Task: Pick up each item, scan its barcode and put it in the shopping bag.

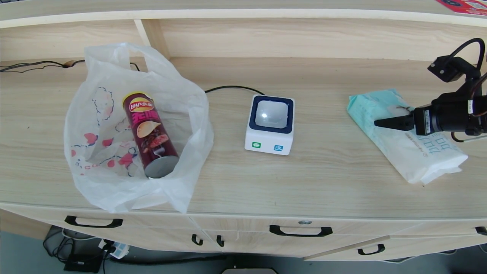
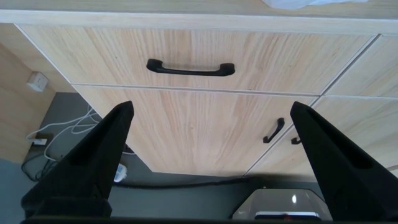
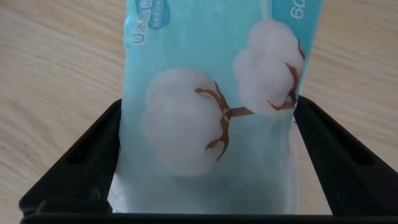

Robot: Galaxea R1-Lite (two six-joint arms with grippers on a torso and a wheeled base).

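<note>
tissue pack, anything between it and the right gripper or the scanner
Nothing visible. The right gripper is right over the tissue pack, a finger on each side, and only bare counter lies between the pack and the scanner.

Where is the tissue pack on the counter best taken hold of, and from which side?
Grip the tissue pack across its short width, coming down from above. It lies flat on the counter and is long, so only its two long sides give opposite faces. The right gripper hangs there with a finger on each side.
</note>
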